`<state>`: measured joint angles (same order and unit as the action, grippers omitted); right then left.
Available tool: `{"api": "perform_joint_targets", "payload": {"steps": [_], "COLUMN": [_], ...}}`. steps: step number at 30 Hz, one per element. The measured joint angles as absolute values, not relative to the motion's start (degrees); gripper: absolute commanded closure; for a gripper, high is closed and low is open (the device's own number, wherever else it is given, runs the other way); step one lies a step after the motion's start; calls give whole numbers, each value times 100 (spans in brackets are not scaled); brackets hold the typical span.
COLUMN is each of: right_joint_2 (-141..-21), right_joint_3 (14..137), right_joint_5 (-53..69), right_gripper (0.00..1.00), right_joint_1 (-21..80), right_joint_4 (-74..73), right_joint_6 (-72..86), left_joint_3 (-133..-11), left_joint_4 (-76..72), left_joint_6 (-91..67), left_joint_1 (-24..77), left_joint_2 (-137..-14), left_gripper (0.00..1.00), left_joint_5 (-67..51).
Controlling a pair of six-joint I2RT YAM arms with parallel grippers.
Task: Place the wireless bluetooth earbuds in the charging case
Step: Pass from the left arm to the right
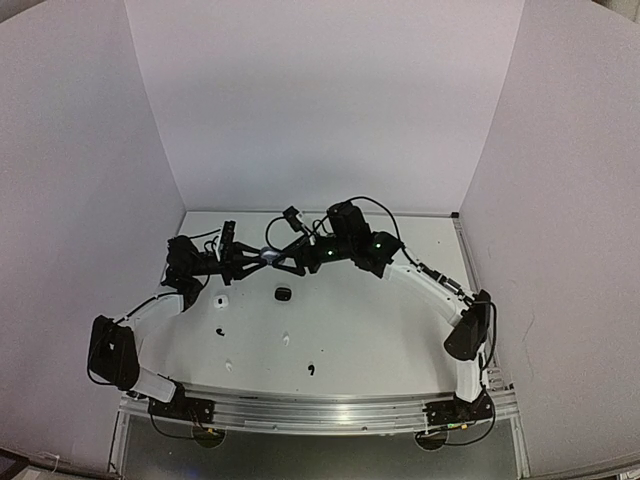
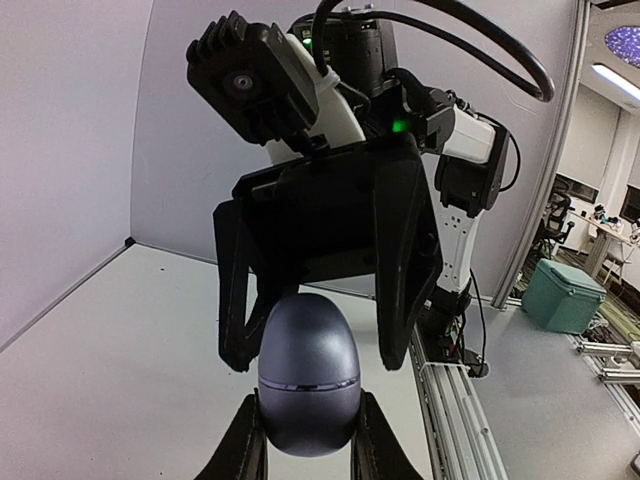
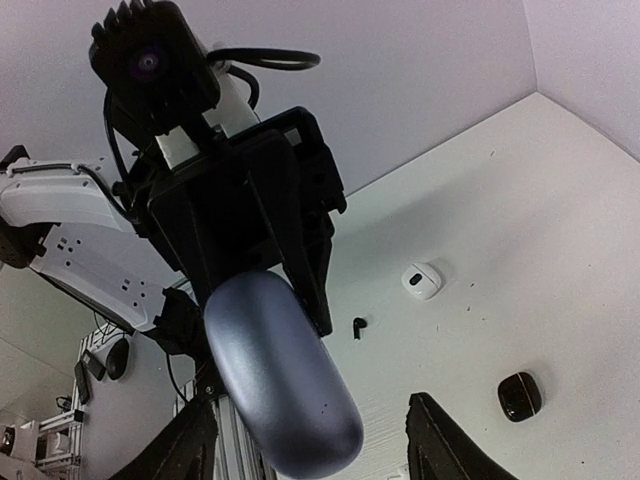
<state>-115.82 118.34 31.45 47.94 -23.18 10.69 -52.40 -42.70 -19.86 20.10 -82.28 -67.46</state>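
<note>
Silvery-grey and pebble-shaped: pinched narrow at the lower end of case (image 2: pixel 308 372) with left hand (image 2: pixel 308 445), lifted clear of worktop (image 1: pixel 380 330), centre of top view. Straddling its upper end with right hand (image 3: pixel 318 440), spread wide, touching nothing as far as can be told. Seam looks shut, so probably not opened yet. Lying loose on worktop, lower centre and well apart from hands: small buds (image 1: pixel 312 370), dark and pale. Resting nearer centre: black case (image 1: pixel 283 293) and white case (image 1: pixel 222 300), both apparently shut. Judging nothing inserted so far. Opening, picking up and seating all left to do.
</note>
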Motion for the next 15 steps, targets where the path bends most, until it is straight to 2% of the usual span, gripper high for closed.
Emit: {"api": "perform_joint_targets", "payload": {"steps": [5,9,10,15], "right_joint_2": [-11759,-11779,-11780,-11780], "right_joint_3": [11968,11992,11993,12016], "right_joint_5": [3414,3528,3558,3670], "right_gripper": [68,96,100,100], "right_joint_1": [4794,4792,4786,4751], "right_joint_4": [-2318,-2316,-2319,-2322], "right_joint_6": [1182,1197,1162,979], "left_joint_3": [-5248,-5249,-5249,-5249], "left_joint_4": [-4318,-4324,-4318,-4309], "left_joint_6": [-2003,-2033,-2082,-2258], "left_joint_1": [2010,2010,2002,1966], "left_joint_2": [-8228,-8228,-8228,-8235], "left_gripper": [100,100,100,100], "left_joint_5": [-6741,-6744,-6748,-6779]}}
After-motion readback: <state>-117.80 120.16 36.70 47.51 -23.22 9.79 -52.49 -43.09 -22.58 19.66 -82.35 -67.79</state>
